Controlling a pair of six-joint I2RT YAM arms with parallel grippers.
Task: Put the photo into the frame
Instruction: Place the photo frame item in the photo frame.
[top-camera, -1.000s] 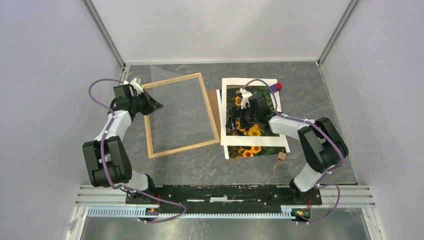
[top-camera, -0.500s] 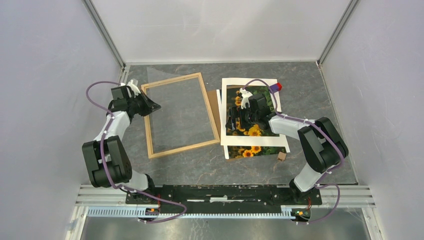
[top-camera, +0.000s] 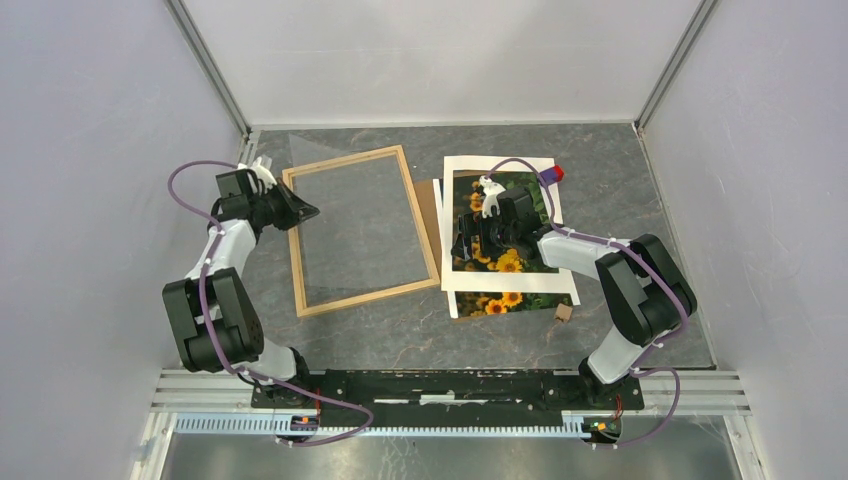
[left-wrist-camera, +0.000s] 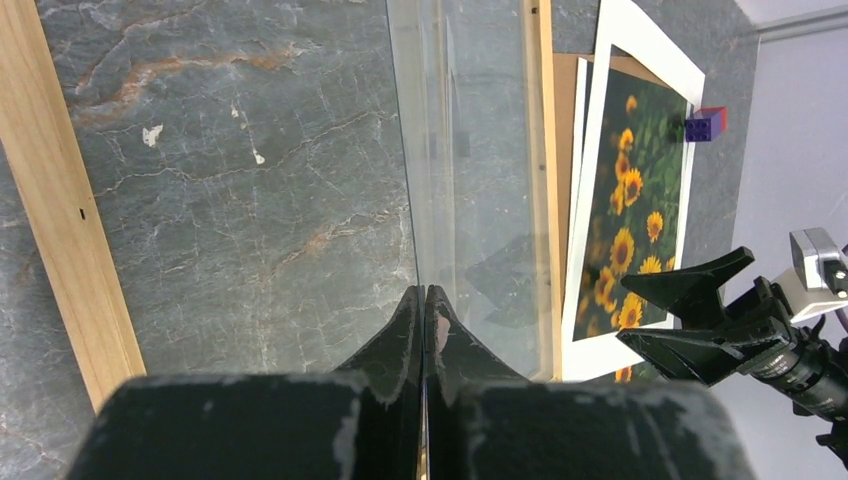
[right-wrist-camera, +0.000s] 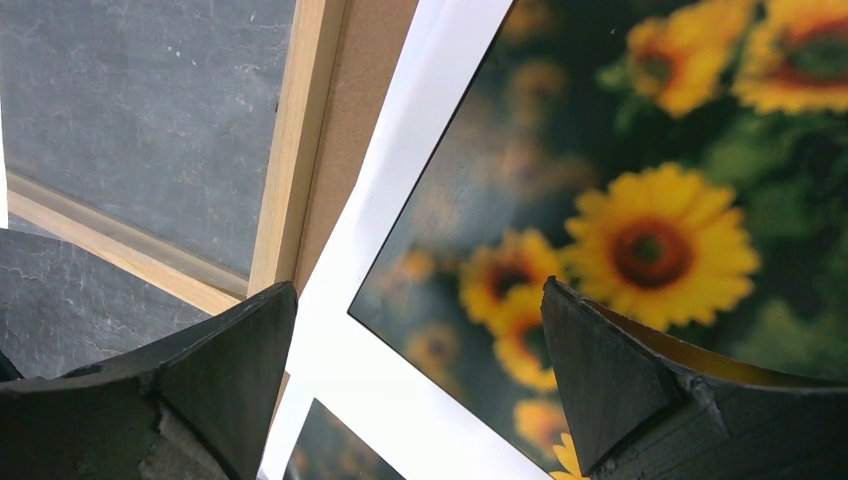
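Since the frame (top-camera: 370, 296) lies on the surface (top-camera: 400, 340) with only stone showing inside it, nothing is loaded yet. Your left gripper (left-wrist-camera: 422, 300) pinches the clear pane (left-wrist-camera: 460, 150) by its edge, and it is likely brittle and slick. Right of the frame, the white mat (top-camera: 510, 283) covers the photo (top-camera: 510, 262) on the brown backing board (top-camera: 428, 205). The photo is thin, floppy paper, so take its exposed near edge. Your right gripper (right-wrist-camera: 417, 290) hovers wide open, holding nothing.

Below the right gripper (right-wrist-camera: 418, 288) the white mat (right-wrist-camera: 400, 150) overlies the photo (right-wrist-camera: 640, 240); ahead, a glass pane (left-wrist-camera: 480, 150) is held up above the opening of the frame (left-wrist-camera: 50, 200).
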